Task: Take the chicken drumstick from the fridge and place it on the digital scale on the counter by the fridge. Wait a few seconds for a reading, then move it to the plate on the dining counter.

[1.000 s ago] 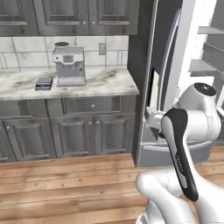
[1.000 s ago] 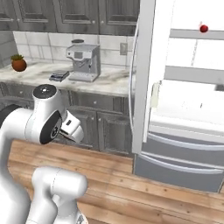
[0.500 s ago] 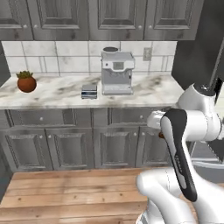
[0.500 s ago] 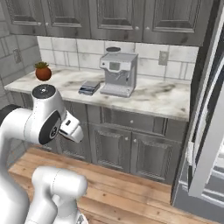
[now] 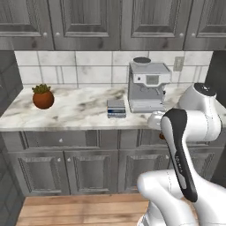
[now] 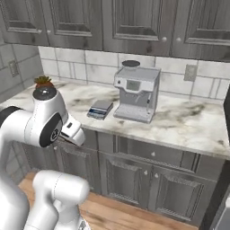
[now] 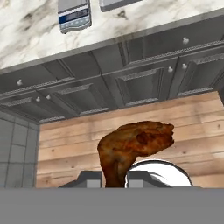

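In the hand view my gripper is shut on the chicken drumstick, an orange-brown lump hanging over the wooden floor in front of the lower cabinets. The digital scale lies flat on the marble wall counter, just left of the coffee machine. It appears as a small slab in the right base view and at the top of the hand view. My hand is held in front of the counter's edge and above the level of its top. The fridge, the plate and the dining counter are out of view.
A boxy grey coffee machine stands to the right of the scale. At the counter's left end there is a round red-brown pot with a green plant. Dark cabinets hang above the counter, and cabinet doors close off the space below it.
The whole picture has swung from the open fridge to the wall counter, so the base has turned or driven left. The scale and coffee machine now sit near the middle of both base views.
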